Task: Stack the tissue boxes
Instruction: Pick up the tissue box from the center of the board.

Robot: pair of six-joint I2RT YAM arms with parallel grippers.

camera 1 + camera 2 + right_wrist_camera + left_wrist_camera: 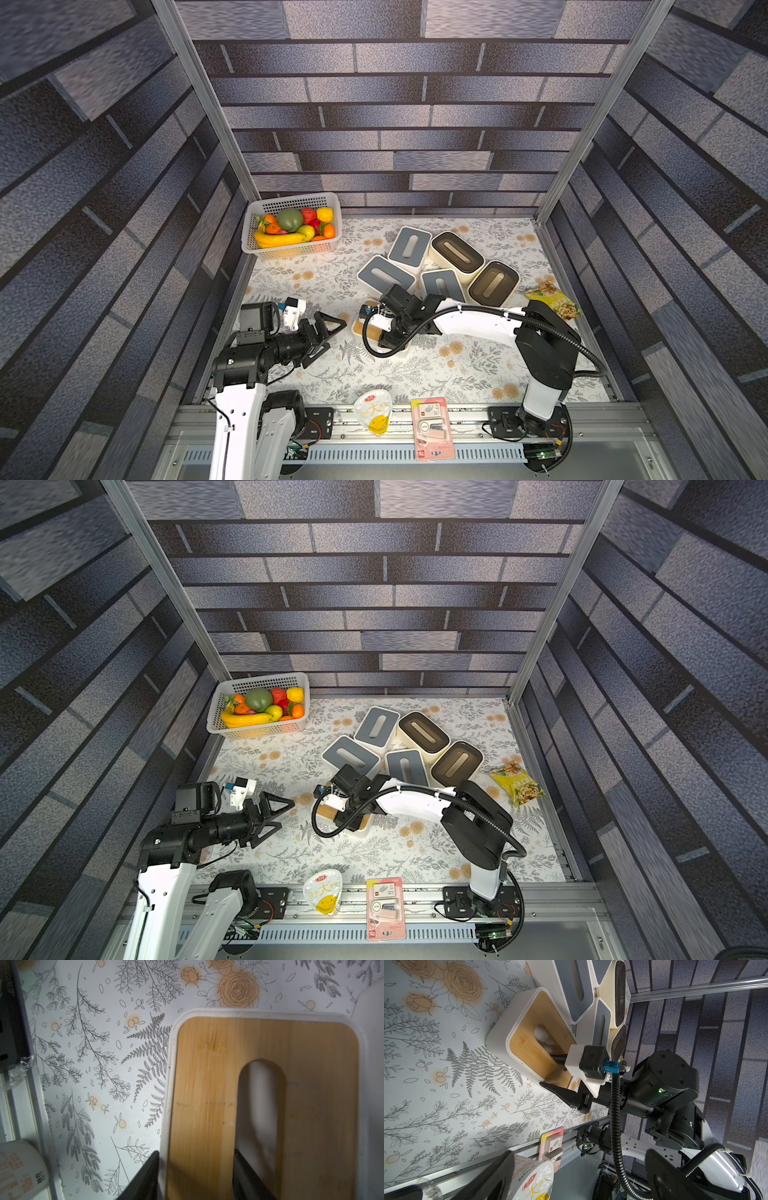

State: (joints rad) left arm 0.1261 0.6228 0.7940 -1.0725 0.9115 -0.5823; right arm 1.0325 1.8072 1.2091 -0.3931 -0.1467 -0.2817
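Right gripper (196, 1152) is down on the wood-lid box (207, 1084). One finger is outside the long white wall, the other is down in the oval slot. The jaws are part open around the strip of lid and wall between them, not yet closed on it. The box sits flat on the floral table (415, 374), about centre frame in both top views, mostly hidden under the right wrist. Left gripper (334, 336) hangs over the cloth left of centre, jaws wide with nothing between them, pointing toward the wood-lid box but apart from it. The other five tissue boxes are clustered above and right of centre, all in one layer on the cloth. They are the upper grey-lid box (409, 247), left grey-lid box (384, 274) and lower grey-lid box (440, 284), plus the upper brown-lid box (457, 251) and right brown-lid box (494, 282). They are packed close together, and the left and lower grey ones sit just beside the wood-lid box. The fruit basket (291, 250) is upper left on the table. A snack bag (555, 301) lies at the right edge. A sealed cup (374, 411) and a pink blister pack (432, 428) lie on the front rail, bottom centre.
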